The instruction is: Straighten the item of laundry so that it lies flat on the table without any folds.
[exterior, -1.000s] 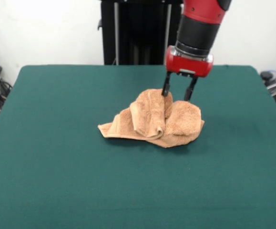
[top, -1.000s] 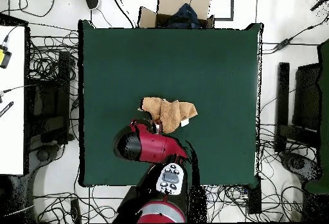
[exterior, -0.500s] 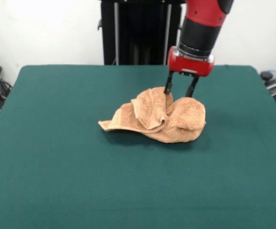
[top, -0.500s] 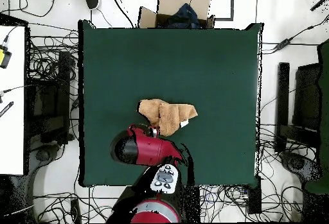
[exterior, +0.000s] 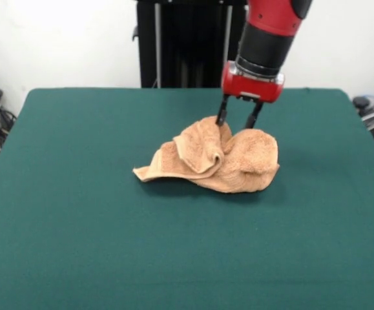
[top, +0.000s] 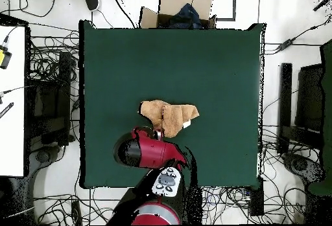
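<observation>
The orange-tan towel (exterior: pixel 216 158) lies crumpled in a heap near the middle of the green table (exterior: pixel 77 226), with a fold draped over its centre and one corner pointing left in the front view. My gripper (exterior: pixel 236 124) hangs over the towel's far edge, jaws apart, with green table showing between them. In the front view the left fingertip (exterior: pixel 221 120) touches the top fold and the right one is just above the right lump. In the overhead view the towel (top: pixel 170 115) lies just above the red arm and the gripper (top: pixel 157 131) meets its lower edge.
The black pedestal (exterior: pixel 187 42) stands behind the table's far edge. An open cardboard box (top: pixel 178 10) sits beyond the table's top edge in the overhead view. Cables lie on the floor all round, and a white bench (top: pixel 10 100) stands at the left.
In the front view the towel's right side has bulged up and spread a little to the right. The gripper has drawn back slightly, moved right in the front view, then come back left, staying at the towel's far edge.
</observation>
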Controlling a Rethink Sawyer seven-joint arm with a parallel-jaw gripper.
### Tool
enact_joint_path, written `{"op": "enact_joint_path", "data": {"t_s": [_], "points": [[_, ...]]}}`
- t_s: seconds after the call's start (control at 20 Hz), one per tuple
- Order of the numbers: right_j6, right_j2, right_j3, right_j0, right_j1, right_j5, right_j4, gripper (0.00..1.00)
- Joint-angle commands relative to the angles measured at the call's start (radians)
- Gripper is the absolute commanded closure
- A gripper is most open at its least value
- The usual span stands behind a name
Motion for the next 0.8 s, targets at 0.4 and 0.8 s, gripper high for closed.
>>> {"op": "enact_joint_path", "data": {"t_s": [0.4,0.8], "points": [[0.15,-0.001,-0.092,-0.042,0.112,-0.06,-0.007,0.0],[0.102,-0.009,-0.186,-0.071,0.156,-0.045,-0.031,0.0]]}}
